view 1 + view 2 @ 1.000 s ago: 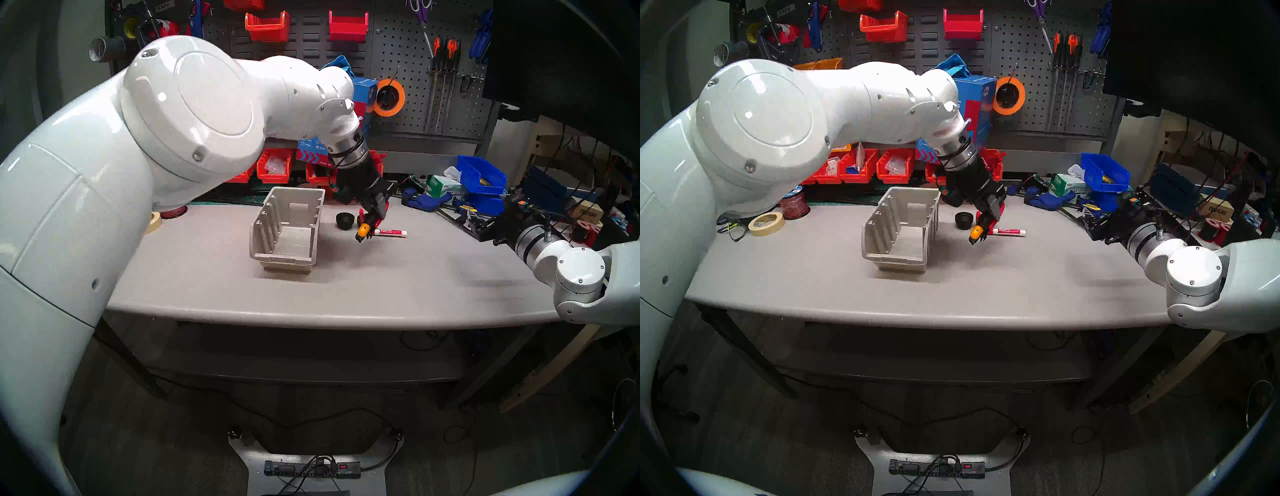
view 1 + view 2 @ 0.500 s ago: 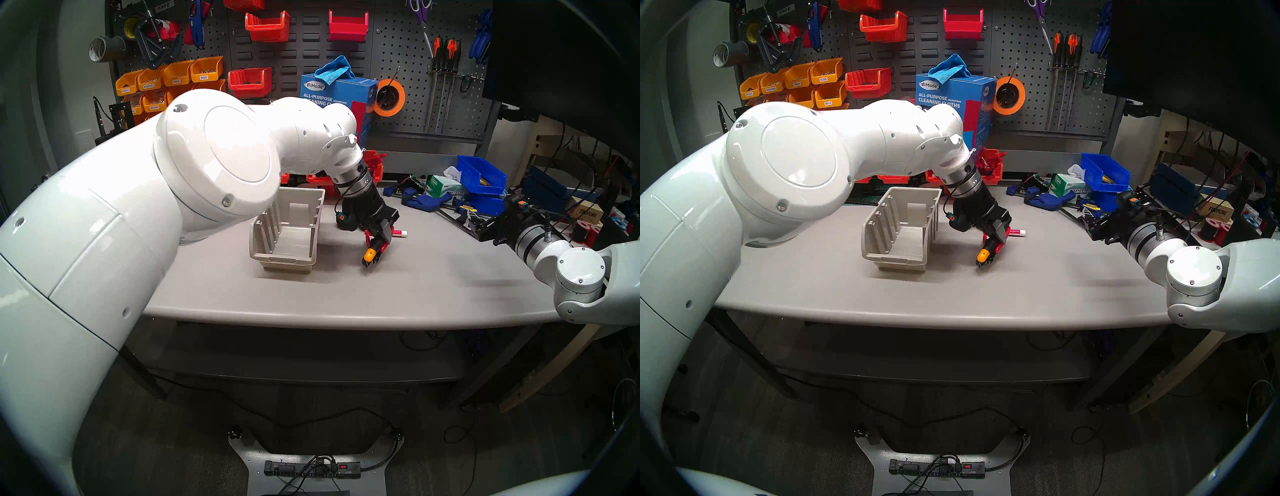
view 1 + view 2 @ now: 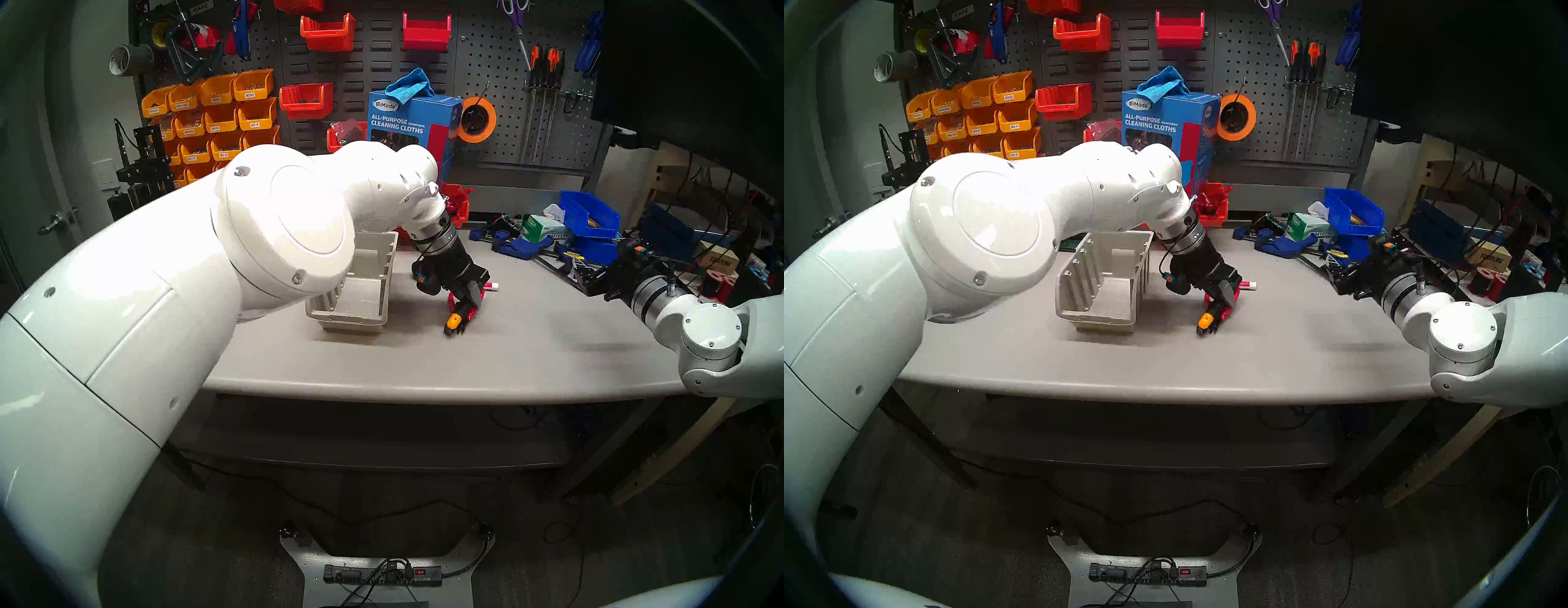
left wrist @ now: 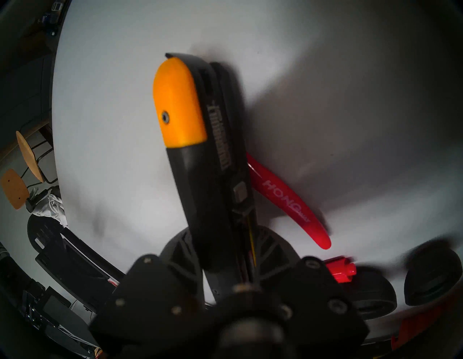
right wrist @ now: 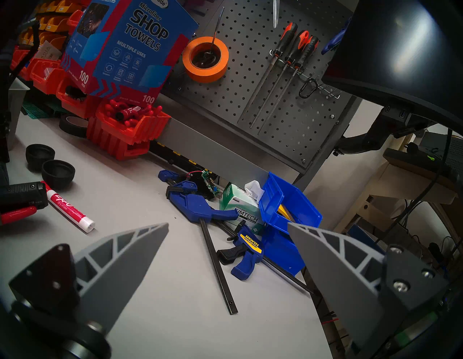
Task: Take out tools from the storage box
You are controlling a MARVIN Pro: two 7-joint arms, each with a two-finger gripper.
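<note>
1. Check the left hand (image 3: 462,308). Its jaws stand narrow, clamped on the long black tool with the orange end (image 3: 453,323). The wrist view confirms the grip: the tool's black body (image 4: 200,163) runs out from between the grey fingers (image 4: 180,250).

2. Note the tool's long axis. It follows the line along which the hand points, steeply downward, with the orange end lowest. That end sits at or just above the table (image 3: 424,369); contact cannot be confirmed.

3. Note the slim red-handled tool (image 4: 288,200). It juts out from behind the black tool. It moves with the hand, so it is held together with it and does not lie free.

4. Locate everything from the storage box (image 3: 360,297). The hand and its load are outside the box, off its right side, apart from its wall. Farther right of the box lies the Expo marker (image 5: 71,210), and beside the marker's cap stand the two black round cups (image 5: 40,155) (image 5: 58,173). What shows of the box floor is bare; the arm hides part of it.

5. Judge the coming move as a set-down: lower the last small gap, then open. Expect the tool to tip over onto its side.

6. Leave the right hand (image 5: 226,225) out. It is wide open, holds nothing, and is well to the right of the box, much farther off than the left.
</note>
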